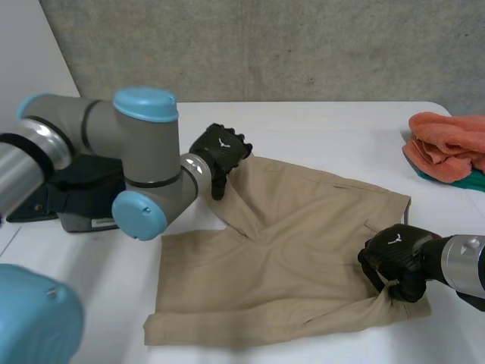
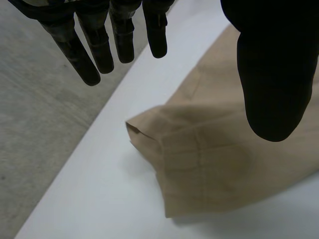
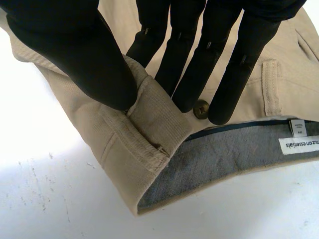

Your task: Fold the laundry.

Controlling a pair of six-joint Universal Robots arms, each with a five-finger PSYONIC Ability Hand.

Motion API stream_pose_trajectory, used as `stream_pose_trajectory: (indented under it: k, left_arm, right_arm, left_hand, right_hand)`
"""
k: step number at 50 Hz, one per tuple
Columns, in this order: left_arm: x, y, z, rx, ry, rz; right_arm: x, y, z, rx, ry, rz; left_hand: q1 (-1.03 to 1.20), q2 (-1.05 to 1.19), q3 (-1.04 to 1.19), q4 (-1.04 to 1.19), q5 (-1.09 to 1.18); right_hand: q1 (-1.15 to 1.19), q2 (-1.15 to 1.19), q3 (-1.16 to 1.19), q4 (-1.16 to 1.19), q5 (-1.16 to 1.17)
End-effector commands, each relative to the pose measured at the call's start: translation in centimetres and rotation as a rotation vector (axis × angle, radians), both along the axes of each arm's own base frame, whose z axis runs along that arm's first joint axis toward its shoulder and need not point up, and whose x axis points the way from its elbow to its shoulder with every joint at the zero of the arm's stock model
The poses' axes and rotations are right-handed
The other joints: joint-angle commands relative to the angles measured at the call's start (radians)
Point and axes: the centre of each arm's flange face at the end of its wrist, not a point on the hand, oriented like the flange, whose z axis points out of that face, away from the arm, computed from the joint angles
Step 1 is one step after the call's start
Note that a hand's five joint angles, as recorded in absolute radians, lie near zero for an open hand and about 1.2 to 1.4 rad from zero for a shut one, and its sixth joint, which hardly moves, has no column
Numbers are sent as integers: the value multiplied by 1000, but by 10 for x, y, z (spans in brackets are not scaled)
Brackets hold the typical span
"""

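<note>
One pair of tan shorts (image 1: 288, 243) lies spread across the middle of the white table (image 1: 318, 129), and we see it mostly flat, its waist toward the robot's right and its two legs toward the left.

At the waist's near corner we have the right hand (image 1: 398, 258) clamped on: in the right wrist view the thumb (image 3: 75, 55) presses one side of the raised waistband (image 3: 154, 124) and the fingers (image 3: 194, 59) come down on the other, pinching the fold between them. A round button (image 3: 201, 109) sits right at those fingertips. The waistband's grey lining is turned up toward us, with a white label (image 3: 299, 144) on it. From the head view the cloth bunches and puckers just under that hand.

Over at the far leg we find the left hand (image 1: 220, 152) at the end of the left arm (image 1: 144, 159). Its fingers (image 2: 99, 45) are straight and spread, gripping nothing, and the thumb (image 2: 274, 74) hangs over the cloth. The leg hem (image 2: 149, 144) lies below the palm, one corner curled up a little off the table.

Well apart from the shorts, at the table's far right edge, an orange cloth (image 1: 447, 144) is heaped on a teal cloth (image 1: 470, 180). Behind the table stands a grey concrete wall (image 1: 303, 45).
</note>
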Motion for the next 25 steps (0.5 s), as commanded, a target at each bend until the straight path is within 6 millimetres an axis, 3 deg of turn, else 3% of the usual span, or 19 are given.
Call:
stream_pose_trajectory:
  k: [1,5,6,14,23,24,25]
  left_arm:
    - [-3,-17,-36,10,-95,-18]
    - [3,-27,-41,-18,-125,49]
    - [4,-28,-42,-24,-133,72]
    - [37,-33,-29,-91,-309,376]
    - [43,-17,-29,-41,-374,347]
    - [42,-15,-24,-34,-348,340]
    - [41,-13,-22,-27,-330,338]
  right_arm:
    - [-2,0,-3,-15,-2,-8]
    - [-2,-1,-1,-28,-4,-12]
    - [-3,-1,-1,-28,-4,-13]
    - [-2,1,0,-33,-7,-10]
    - [6,7,0,-38,-8,17]
    - [7,8,0,-40,-7,18]
    - [9,9,0,-42,-10,17]
  left_hand:
    - [380,388,391,383,385]
    - [1049,1058,1060,1052,1055]
    - [1086,1094,1097,1089,1091]
    - [1086,1095,1097,1089,1092]
    - [1086,1095,1097,1089,1092]
    - [1043,1051,1054,1046,1049]
    - [729,737,740,731,734]
  right_hand:
    - [240,203,190,199,206]
    - [240,203,190,199,206]
    - [240,203,190,199,206]
    - [240,203,190,199,206]
    - [240,203,190,199,206]
    - [240,203,190,199,206]
    - [240,203,190,199,206]
